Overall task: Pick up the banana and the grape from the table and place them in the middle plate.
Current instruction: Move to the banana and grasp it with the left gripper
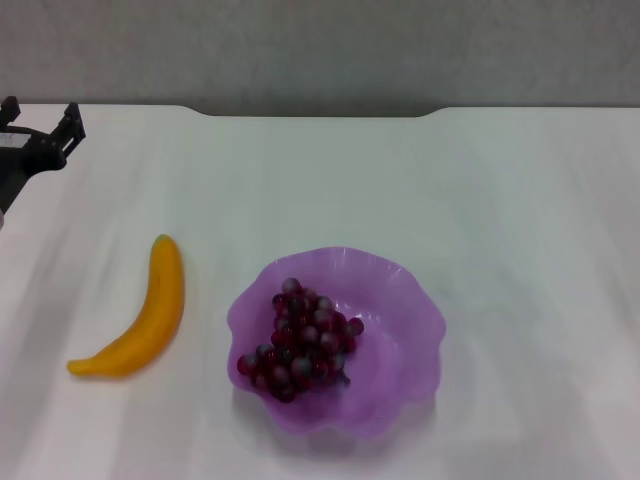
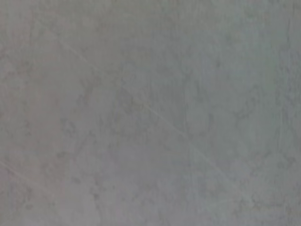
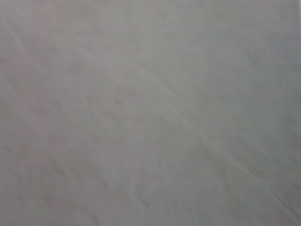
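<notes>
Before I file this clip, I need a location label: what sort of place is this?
Probably a robot test bench, not a kitchen: a bare white table, plastic-looking fruit, a banana and grapes in a purple plate, and the left tool at the edge.

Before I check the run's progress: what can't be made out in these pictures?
- Left gripper: head view, cut off by the left edge; arm mostly unseen.
- Right gripper: in no view.
- Both wrist views: only blank grey surface, no banana, grape or middle plate.
- Plate floor under the grape: hidden by the bunch.
</notes>
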Robot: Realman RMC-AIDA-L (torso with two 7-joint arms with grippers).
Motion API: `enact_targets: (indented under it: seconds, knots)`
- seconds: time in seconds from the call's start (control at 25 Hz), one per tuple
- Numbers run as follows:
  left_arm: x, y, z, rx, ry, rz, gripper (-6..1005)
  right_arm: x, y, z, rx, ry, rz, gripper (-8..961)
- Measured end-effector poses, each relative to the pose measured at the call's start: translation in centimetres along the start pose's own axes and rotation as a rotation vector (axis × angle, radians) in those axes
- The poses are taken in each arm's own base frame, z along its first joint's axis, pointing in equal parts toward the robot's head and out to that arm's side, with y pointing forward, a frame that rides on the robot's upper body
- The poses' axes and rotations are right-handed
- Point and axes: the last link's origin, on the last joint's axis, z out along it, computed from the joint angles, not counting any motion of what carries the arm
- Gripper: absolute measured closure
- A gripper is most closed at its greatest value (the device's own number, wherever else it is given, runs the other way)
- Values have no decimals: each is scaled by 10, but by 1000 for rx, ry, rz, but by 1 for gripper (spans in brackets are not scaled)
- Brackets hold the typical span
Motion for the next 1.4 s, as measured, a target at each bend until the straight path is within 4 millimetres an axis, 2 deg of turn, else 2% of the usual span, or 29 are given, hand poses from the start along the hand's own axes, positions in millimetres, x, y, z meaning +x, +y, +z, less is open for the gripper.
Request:
enact_targets:
  seconds: [0.16, 0.32, 0.44, 0.52, 0.64, 0.84, 0.96, 1.08, 1.16, 1.24, 1.36, 1.4]
  knots:
    - [1, 0, 1, -1, 1, -1, 213, 20, -14, -7, 86, 99, 51, 63]
    - [6, 7, 10, -9, -68, 23, 213, 29, -16, -11, 95, 143, 60, 63]
    - [22, 15, 16, -30, -132, 47, 213, 31, -14, -10, 90, 151, 59, 62]
    - [42, 17, 14, -64, -140, 44, 213, 32, -13, -10, 87, 155, 60, 62]
    - [80, 27, 0, -195, -120, 21, 213, 32, -13, -11, 85, 159, 59, 62]
    - [92, 23, -13, -237, -231, 55, 213, 35, -13, -15, 82, 171, 55, 63]
    - [103, 28, -16, -237, -317, 106, 212, 36, -13, -16, 78, 178, 53, 63]
    - [106, 28, -12, -220, -454, 142, 212, 36, -12, -15, 74, 179, 53, 63]
    - [102, 27, -8, -207, -608, 146, 212, 36, -10, -14, 67, 179, 53, 63]
    - [95, 42, -13, -269, -752, 127, 212, 36, -8, -14, 59, 179, 56, 63]
    - [75, 80, -36, -403, -961, 125, 212, 36, -5, -13, 49, 180, 59, 64]
    - [70, 87, -41, -414, -997, 121, 212, 37, -5, -13, 46, 181, 59, 64]
